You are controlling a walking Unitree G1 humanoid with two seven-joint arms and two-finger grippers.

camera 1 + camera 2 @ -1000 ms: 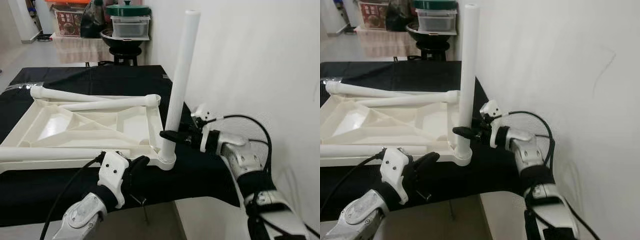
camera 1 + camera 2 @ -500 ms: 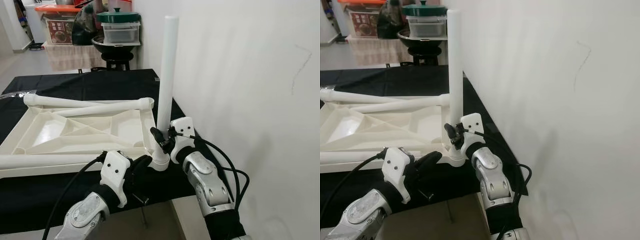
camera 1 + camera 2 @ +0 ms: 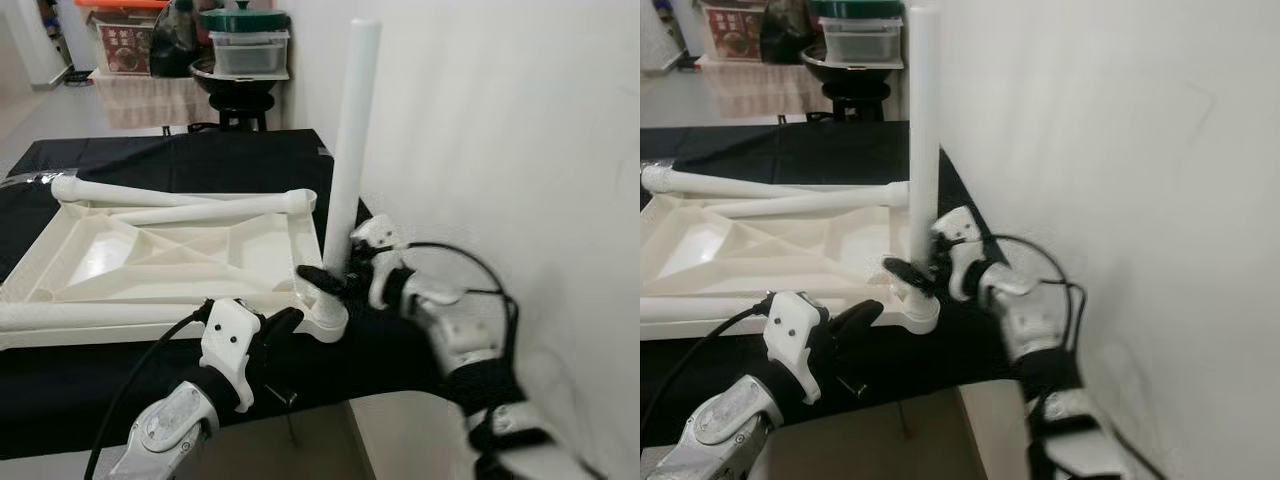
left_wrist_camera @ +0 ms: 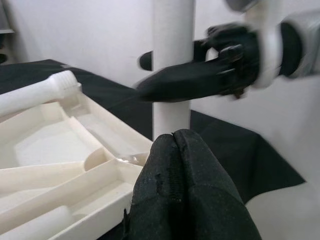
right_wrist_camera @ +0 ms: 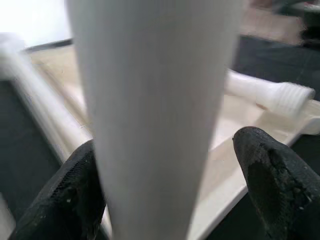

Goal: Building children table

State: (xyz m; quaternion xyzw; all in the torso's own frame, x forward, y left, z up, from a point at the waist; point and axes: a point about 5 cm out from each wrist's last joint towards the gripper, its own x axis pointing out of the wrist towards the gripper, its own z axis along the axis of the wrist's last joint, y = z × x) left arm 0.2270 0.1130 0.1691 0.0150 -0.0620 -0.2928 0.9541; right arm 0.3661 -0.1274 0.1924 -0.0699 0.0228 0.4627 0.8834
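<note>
In the left eye view, an upturned white tabletop (image 3: pixel 170 255) is lying on the black-draped counter (image 3: pixel 200 160), an upright leg (image 3: pixel 350 150) standing in its near corner socket. The right gripper (image 3: pixel 325 278) is open around that leg low down. In the left wrist view, the left gripper (image 4: pixel 177 145) is sitting pressed together beside the tabletop.

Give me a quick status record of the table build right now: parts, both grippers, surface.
tabletop: white table top lies upside down on the black cloth
upright leg: white leg stands in the near right corner socket
loose legs: two legs lie across the far edge, one leg along the near edge
right gripper: right gripper has its fingers around the upright leg, low down
left gripper: left gripper is shut, tips at the corner socket
background: stool with containers beyond the table
</note>
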